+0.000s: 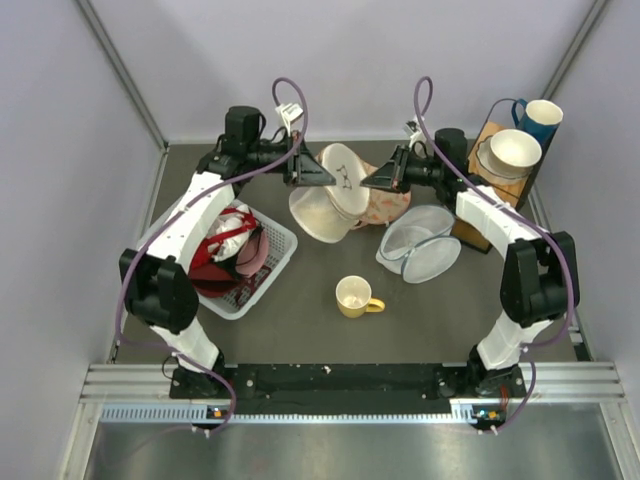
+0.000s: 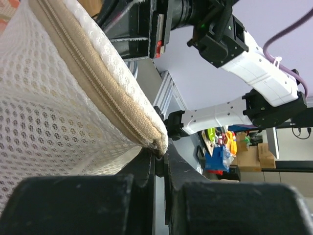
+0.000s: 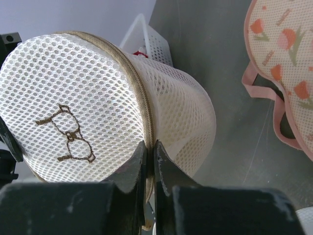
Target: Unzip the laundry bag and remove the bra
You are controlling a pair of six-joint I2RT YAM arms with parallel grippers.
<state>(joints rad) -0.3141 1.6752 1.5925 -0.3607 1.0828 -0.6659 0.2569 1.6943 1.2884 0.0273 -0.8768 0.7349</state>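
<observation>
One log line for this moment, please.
left tool: shut on round cream-white mesh laundry bag | right tool: shut on its zipper | bra: unseen

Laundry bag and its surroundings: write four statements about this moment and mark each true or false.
1. The left gripper and the right gripper are both shut on the laundry bag. True.
2. The bag's zipper is open, with a bra hanging out. False: the stretches of zipper in view are closed, and no bra shows.
3. The white basket holds red garments. True.
4. The yellow mug lies tipped over inside the basket. False: it stands upright on the table, apart from the basket.
</observation>
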